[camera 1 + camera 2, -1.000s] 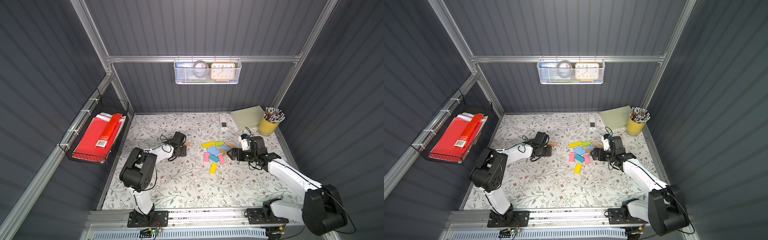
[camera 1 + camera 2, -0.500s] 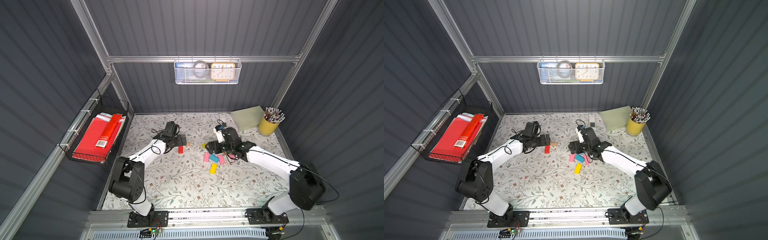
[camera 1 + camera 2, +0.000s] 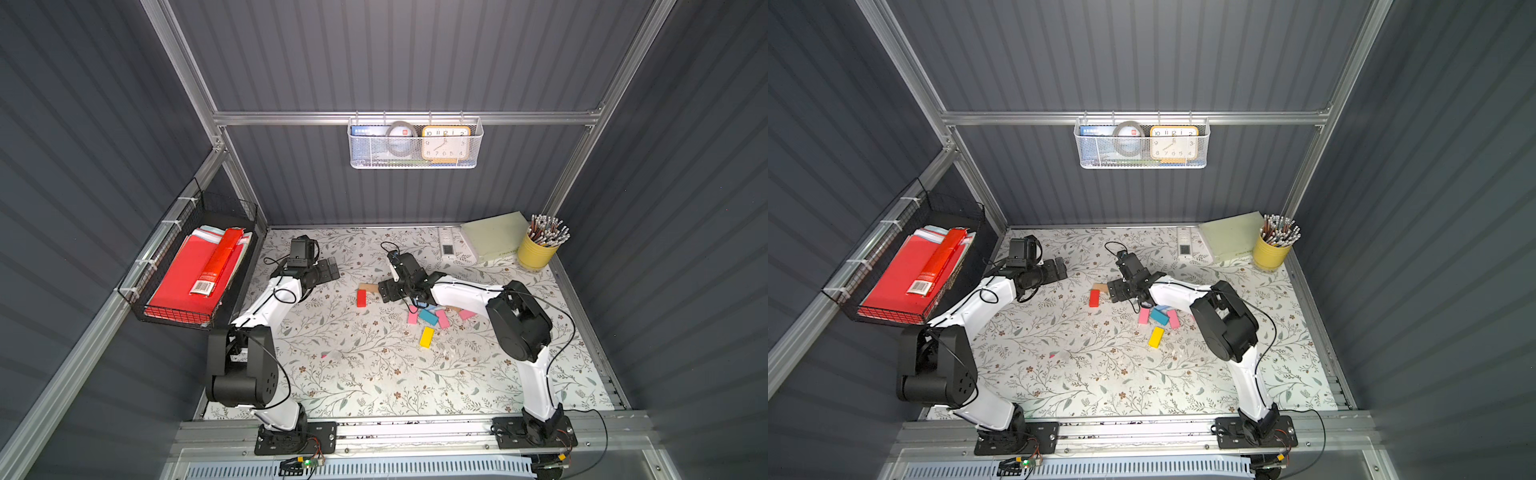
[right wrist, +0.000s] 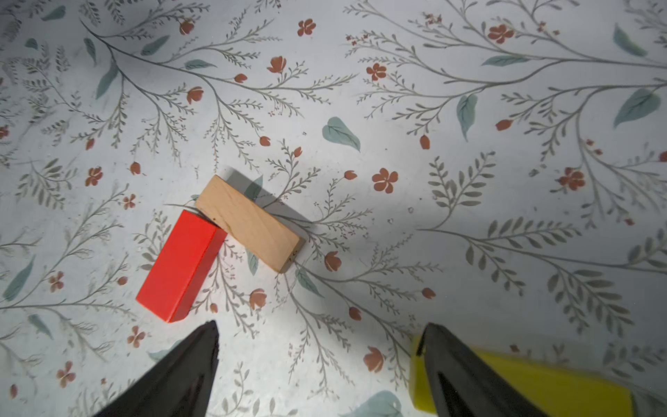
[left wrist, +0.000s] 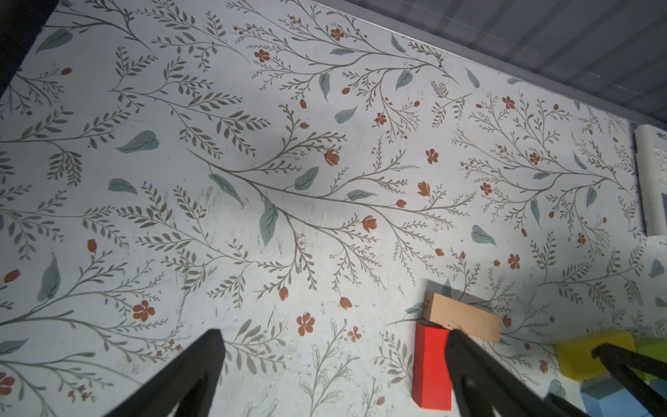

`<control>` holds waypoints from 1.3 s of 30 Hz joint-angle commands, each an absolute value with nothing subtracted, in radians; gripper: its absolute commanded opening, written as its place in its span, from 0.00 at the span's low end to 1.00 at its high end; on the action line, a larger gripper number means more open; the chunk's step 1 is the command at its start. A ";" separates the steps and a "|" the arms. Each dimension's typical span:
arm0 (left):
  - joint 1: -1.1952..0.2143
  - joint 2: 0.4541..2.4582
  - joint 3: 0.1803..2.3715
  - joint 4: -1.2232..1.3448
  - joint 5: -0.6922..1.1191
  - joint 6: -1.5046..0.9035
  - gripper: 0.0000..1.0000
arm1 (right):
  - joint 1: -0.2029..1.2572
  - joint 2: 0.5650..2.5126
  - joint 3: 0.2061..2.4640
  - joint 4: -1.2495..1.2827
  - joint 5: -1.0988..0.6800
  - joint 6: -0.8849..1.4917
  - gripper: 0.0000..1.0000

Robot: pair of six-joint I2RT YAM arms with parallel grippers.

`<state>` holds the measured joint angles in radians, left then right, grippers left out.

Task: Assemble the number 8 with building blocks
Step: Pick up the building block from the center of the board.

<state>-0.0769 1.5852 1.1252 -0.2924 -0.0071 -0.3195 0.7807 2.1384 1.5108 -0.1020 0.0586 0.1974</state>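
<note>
Now the big change: the right arm (image 3: 461, 291) has swung clear across the floral mat (image 3: 353, 374). A second ago it sat on the far side of the loose blocks; now it stretches over them and hides several. The left arm (image 3: 266, 307) has gone the other way, pulled back from the blocks. At its end the left gripper (image 3: 330, 269) has its jaws spread wide with nothing in them, well apart from the red block (image 3: 361, 298) it stood over half a second ago. The right gripper (image 4: 321, 326) is spread wide too, with bare mat between its fingers, just beside the tan block (image 3: 368, 287). A yellow block (image 4: 523, 382) lies at the outer side of one finger; whether they touch, I can't tell. The red block hasn't shifted in the last half second. It lies flat, one end against the tan block's long side, making an L. Nearer the front lie two pink blocks (image 3: 412, 318), a teal block (image 3: 428, 316) and a lone yellow block (image 3: 427, 336).
</note>
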 commanded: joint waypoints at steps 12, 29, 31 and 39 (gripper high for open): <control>-0.071 1.541 1.078 -0.254 0.016 -0.261 0.99 | 0.811 2.281 1.637 -0.173 0.184 0.139 0.93; -0.071 1.546 1.063 -0.238 0.035 -0.252 1.00 | 0.812 2.312 1.656 -0.178 0.231 0.138 0.93; -0.071 1.546 1.060 -0.237 0.037 -0.252 0.99 | 0.811 2.315 1.659 -0.178 0.233 0.139 0.93; -0.071 1.544 1.052 -0.236 0.041 -0.242 1.00 | 0.811 2.304 1.671 -0.179 0.225 0.149 0.93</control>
